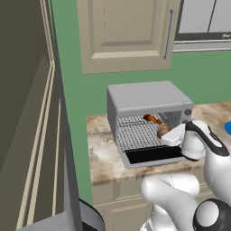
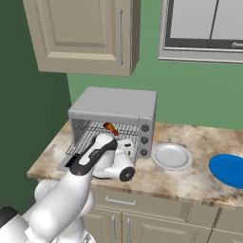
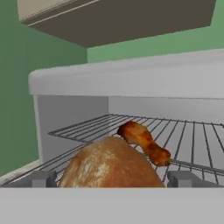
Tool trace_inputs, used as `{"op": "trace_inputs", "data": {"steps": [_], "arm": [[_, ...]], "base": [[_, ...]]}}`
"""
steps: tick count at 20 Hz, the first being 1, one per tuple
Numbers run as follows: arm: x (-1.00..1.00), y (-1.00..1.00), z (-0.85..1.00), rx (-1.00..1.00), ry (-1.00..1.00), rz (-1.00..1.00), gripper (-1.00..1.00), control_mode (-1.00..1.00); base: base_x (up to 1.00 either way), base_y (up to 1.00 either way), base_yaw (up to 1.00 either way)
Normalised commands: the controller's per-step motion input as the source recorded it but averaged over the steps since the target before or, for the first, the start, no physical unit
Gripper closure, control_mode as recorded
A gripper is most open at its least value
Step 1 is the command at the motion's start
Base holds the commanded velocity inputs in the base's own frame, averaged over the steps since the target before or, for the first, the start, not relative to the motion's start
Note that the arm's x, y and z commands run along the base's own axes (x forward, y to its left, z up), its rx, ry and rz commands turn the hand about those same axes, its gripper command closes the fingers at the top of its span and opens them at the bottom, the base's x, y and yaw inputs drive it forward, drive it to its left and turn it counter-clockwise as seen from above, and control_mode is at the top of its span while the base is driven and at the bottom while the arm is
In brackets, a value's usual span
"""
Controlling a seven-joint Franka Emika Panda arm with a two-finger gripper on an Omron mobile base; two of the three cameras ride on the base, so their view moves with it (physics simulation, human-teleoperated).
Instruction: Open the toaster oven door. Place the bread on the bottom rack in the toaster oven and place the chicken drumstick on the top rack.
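At the frame's centre, the toaster oven (image 1: 149, 106) is seen with the toaster oven door (image 1: 153, 155) dropped open. The chicken drumstick (image 3: 144, 142) is laid on the top rack (image 3: 192, 140). The bread (image 3: 109, 164) is seen low in the hand view, held between the tool's (image 3: 112, 178) spread fingers (image 3: 41, 179).

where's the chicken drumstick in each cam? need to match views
Left base view: chicken drumstick right of centre, on the top rack inside the toaster oven.
Right base view: left of centre, on the same rack, just above the arm.
Hand view: centre-right, behind the bread.
Shared landmark: the toaster oven's grey top.
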Motion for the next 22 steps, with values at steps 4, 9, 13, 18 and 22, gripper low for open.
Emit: {"op": "trace_inputs", "data": {"steps": [4, 9, 13, 18, 22], "arm": [[-0.12, 0.00, -0.15, -0.15, 0.05, -0.01, -1.00, -1.00], [0.06, 0.24, -0.20, -0.31, 0.32, -0.02, -1.00, -1.00], [0.03, 0.15, -0.23, -0.30, 0.29, -0.01, -1.00, -1.00], [-0.06, -0.04, 0.09, -0.19, 0.19, -0.02, -1.00, -1.00], [0.08, 0.04, 0.13, -0.16, 0.25, -0.06, -1.00, -1.00]], "base": [[0.00, 0.00, 0.00], [0.00, 0.00, 0.00], [0.00, 0.00, 0.00], [0.00, 0.00, 0.00], [0.00, 0.00, 0.00]]}}
